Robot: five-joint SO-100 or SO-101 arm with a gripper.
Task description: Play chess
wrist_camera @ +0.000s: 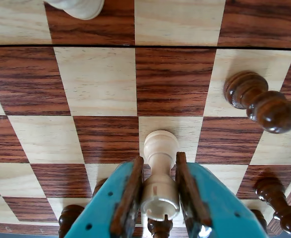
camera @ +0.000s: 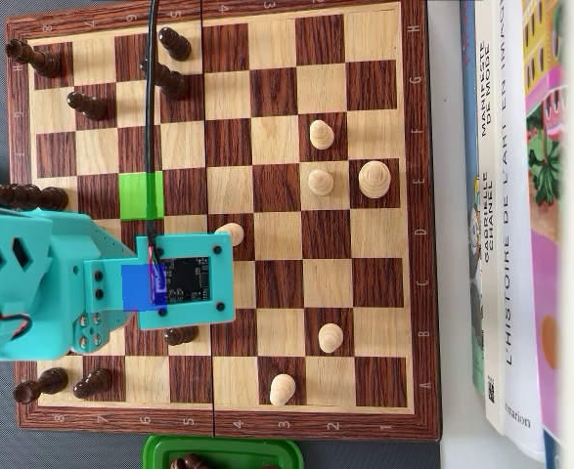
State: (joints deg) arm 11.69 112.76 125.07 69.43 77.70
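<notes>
My teal gripper [wrist_camera: 159, 159] is shut on a white chess piece [wrist_camera: 160, 191] with a notched top; its round end points away from the camera, over a light square. In the overhead view the gripper [camera: 218, 236] reaches from the left over the wooden chessboard [camera: 416, 244], and another white piece [camera: 231, 234] peeks out past the camera mount. Whether the held piece touches the board cannot be told. A green-marked square [camera: 141, 195] lies just up-left of the gripper, and a blue-marked square [camera: 140, 288] lies under the arm.
Dark pieces [wrist_camera: 259, 101] [wrist_camera: 68, 218] stand near the gripper, [wrist_camera: 279, 206],, and along the board's left side [camera: 164, 76], [camera: 181, 335]. White pieces stand to the right [camera: 320, 182], [camera: 375, 179], [camera: 331, 337]. A green tray [camera: 223, 454] sits below the board; books [camera: 521, 195] lie at the right.
</notes>
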